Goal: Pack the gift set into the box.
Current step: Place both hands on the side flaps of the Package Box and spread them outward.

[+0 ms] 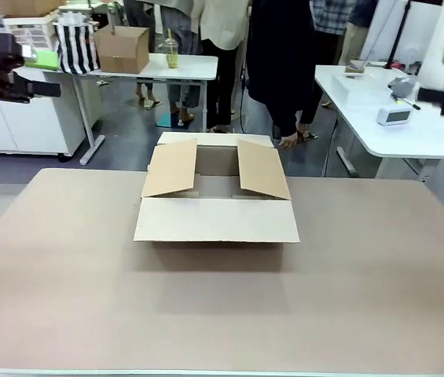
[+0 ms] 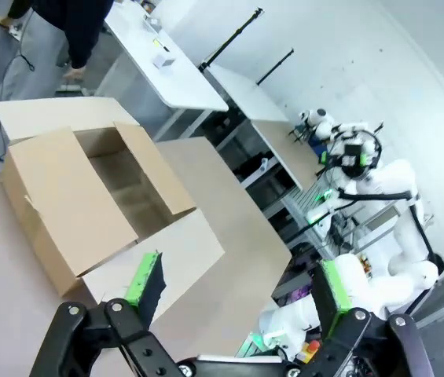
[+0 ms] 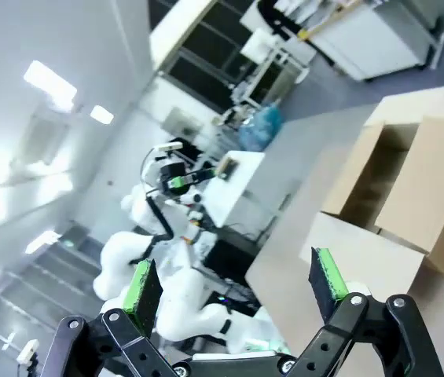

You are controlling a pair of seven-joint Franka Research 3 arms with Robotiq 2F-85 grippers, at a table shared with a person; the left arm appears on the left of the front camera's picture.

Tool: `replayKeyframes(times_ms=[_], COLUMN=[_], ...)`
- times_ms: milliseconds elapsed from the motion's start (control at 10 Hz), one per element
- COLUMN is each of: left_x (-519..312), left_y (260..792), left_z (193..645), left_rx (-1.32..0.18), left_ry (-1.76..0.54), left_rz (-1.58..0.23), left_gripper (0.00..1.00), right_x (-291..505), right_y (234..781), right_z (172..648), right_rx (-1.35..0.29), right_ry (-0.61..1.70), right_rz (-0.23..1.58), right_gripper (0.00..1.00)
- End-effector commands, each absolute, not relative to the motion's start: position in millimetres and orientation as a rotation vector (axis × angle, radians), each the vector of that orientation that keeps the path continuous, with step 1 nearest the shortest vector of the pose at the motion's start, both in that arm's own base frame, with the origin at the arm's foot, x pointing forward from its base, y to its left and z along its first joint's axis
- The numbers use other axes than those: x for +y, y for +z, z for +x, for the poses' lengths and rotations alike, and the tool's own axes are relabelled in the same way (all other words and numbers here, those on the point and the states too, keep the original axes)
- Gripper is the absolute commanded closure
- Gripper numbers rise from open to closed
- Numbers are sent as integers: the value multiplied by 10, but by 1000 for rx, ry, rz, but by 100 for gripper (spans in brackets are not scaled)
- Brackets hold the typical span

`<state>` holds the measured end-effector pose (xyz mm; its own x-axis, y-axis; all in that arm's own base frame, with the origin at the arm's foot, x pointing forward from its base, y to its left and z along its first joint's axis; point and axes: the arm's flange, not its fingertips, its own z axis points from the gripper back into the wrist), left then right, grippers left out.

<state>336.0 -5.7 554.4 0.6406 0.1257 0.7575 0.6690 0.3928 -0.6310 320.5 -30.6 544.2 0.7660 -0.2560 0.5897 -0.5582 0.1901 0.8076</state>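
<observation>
The box (image 1: pixel 216 221) is a wide, shallow brown carton in the middle of the table. Its four flaps stand open, and the inside looks empty in the left wrist view, where the box (image 2: pixel 56 212) lies below and ahead of the camera. The gift set is out of view. My left gripper (image 2: pixel 237 287) is open and empty, raised at the far left (image 1: pixel 17 71). Open and empty too, my right gripper (image 3: pixel 233 283) is held high to the right, with the box (image 3: pixel 363 255) beyond it. A person in dark clothes (image 1: pixel 280 55) stands behind the box.
A small cube carton (image 1: pixel 122 49), a striped bag (image 1: pixel 76 45) and a drink cup (image 1: pixel 172 53) sit on a white table at the back left. Another white table (image 1: pixel 387 129) with small devices stands at the back right. More people stand behind.
</observation>
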Motion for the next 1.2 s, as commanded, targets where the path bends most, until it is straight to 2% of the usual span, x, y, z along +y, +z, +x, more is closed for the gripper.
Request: replayKeyframes(times_ms=[0, 100, 1100], left_x=[-160, -57, -57], left_y=[5052, 5544, 5544], left_z=[3146, 3360, 3360], left_rx=[-848, -838, -838], left_ry=[-352, -401, -401], left_rz=[-1130, -1139, -1139], left_gripper=[0, 0, 0], right_x=[55, -306, -306], right_y=[4858, 5442, 5442], right_z=[3228, 3205, 3205], right_rx=[-638, -723, -723], right_ry=[233, 241, 241], right_rz=[1337, 1397, 1397], right_gripper=[0, 0, 0])
